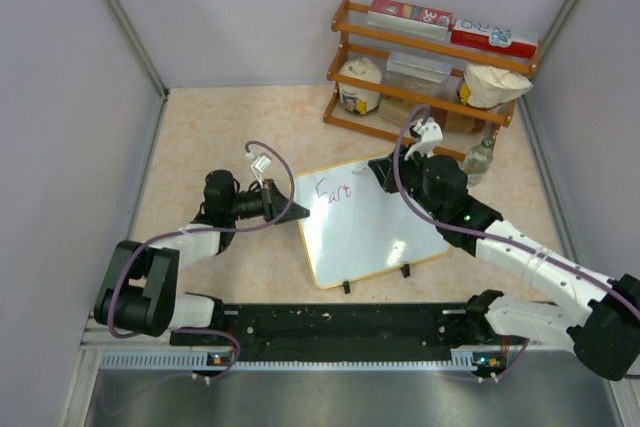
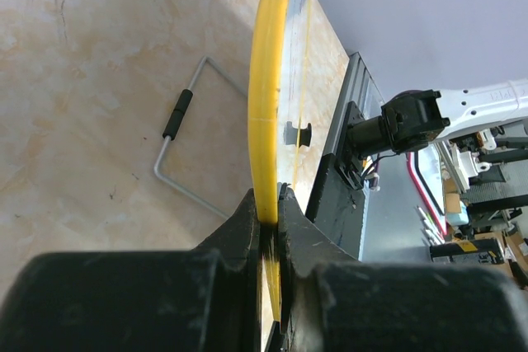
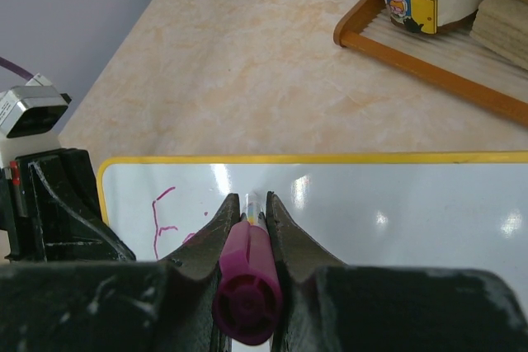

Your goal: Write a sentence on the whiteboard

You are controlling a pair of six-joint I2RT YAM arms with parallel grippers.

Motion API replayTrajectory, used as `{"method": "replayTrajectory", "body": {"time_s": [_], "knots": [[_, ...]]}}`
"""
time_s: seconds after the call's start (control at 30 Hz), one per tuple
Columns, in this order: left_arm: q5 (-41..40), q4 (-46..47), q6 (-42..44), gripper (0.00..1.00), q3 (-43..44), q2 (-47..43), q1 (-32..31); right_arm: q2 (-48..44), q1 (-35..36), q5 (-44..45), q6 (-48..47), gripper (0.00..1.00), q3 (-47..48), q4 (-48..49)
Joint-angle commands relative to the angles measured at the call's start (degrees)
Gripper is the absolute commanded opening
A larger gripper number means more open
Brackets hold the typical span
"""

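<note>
The whiteboard (image 1: pixel 375 227) lies tilted in the middle of the table, with a yellow frame and two black clip feet at its near edge. Pink writing (image 1: pixel 332 192) reading roughly "Eart" sits at its upper left. My left gripper (image 1: pixel 298 213) is shut on the board's left edge; the left wrist view shows the yellow frame (image 2: pixel 266 88) pinched between the jaws. My right gripper (image 1: pixel 382 173) is shut on a magenta marker (image 3: pixel 246 282), tip down on the board (image 3: pixel 396 212) near the top edge. The first pink stroke (image 3: pixel 157 216) shows left of the fingers.
A wooden rack (image 1: pixel 430 72) at the back right holds red-and-white boxes, bags and a container. A plastic bottle (image 1: pixel 480 159) stands right of my right gripper. A wire stand (image 2: pixel 177 146) lies on the table under the board. Grey walls close in both sides.
</note>
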Motion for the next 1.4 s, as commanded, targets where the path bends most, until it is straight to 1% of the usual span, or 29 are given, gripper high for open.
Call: {"method": "replayTrajectory", "body": {"time_s": [0.0, 0.43, 0.93, 1.37], "knots": [[0.0, 0.9, 4.9, 0.0, 0.7, -0.6, -0.9, -0.1, -0.8, 0.3, -0.6, 0.0, 1.6, -0.3], [0.0, 0.8, 5.0, 0.0, 0.8, -0.5, -0.9, -2.3, -0.8, -2.0, 0.7, 0.0, -3.1, -2.5], [-0.1, 0.5, 5.2, 0.0, 0.8, -0.6, -0.9, -4.6, -0.8, -4.8, 1.5, 0.0, -6.2, -4.5], [-0.1, 0.4, 5.4, 0.0, 0.9, -0.6, -0.9, -4.5, -0.8, -4.4, 1.7, 0.0, -6.0, -3.7]]}}
